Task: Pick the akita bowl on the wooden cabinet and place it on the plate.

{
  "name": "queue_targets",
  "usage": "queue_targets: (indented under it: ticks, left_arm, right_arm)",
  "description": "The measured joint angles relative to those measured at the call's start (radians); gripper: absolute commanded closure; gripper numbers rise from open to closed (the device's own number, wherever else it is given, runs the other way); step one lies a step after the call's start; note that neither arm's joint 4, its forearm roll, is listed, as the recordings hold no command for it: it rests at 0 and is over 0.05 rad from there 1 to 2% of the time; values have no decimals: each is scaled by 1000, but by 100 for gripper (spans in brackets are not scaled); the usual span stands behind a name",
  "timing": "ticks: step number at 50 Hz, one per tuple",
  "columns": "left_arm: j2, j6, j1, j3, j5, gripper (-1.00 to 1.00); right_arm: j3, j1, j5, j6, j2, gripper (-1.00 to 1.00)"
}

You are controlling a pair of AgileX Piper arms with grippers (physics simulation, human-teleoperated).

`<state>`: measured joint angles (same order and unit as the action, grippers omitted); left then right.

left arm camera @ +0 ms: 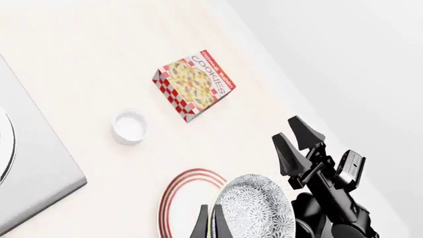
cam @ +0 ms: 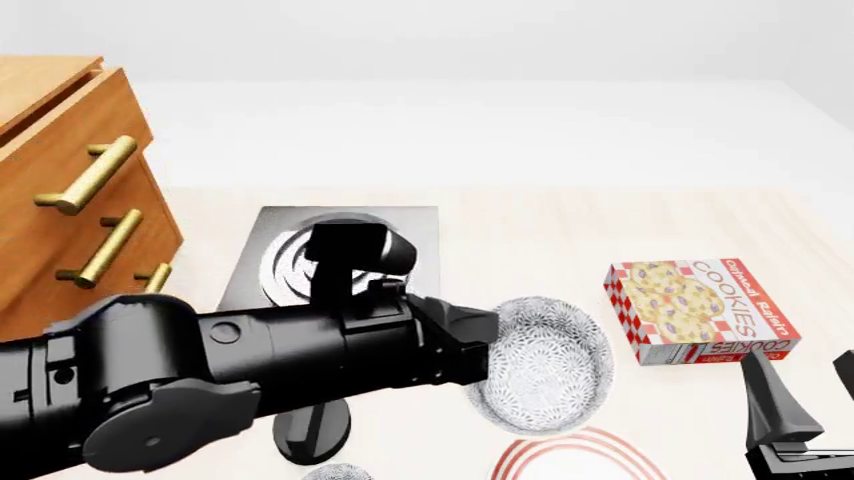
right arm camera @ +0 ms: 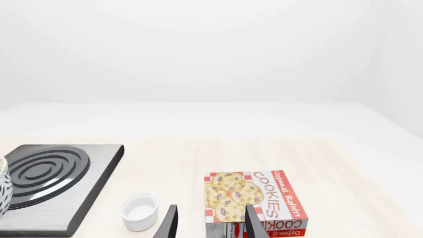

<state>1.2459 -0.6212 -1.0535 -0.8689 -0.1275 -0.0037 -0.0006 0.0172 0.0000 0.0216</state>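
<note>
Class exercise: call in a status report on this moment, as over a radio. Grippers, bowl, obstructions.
Left gripper shut on akita bowl, held above the plate, not yet set down. Right gripper open, holding nothing. Cookie box and small white cup sit apart from the plate.

Cookie box [right arm camera: 254, 201] — beside white cup [right arm camera: 139, 210]

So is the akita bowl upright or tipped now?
Tipped: the akita bowl hangs from the left hand, its opening facing the front camera.

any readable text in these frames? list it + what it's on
"COOKIES": large red letters on the cookie box.
"Oatmeal Raisin": white on the red band along the same box's edge, clearest in the right wrist view.
The box's end panel carries "COOKIES" again, in smaller print.
Nothing else bears text.
</note>
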Motion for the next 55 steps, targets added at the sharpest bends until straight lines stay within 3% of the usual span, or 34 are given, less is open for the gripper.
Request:
queue_targets:
  ticks: [55]
  left_arm:
    - [101, -105, -2, 68, 119, 100]
  right_arm:
    - [0, 0, 0, 0, 0, -100]
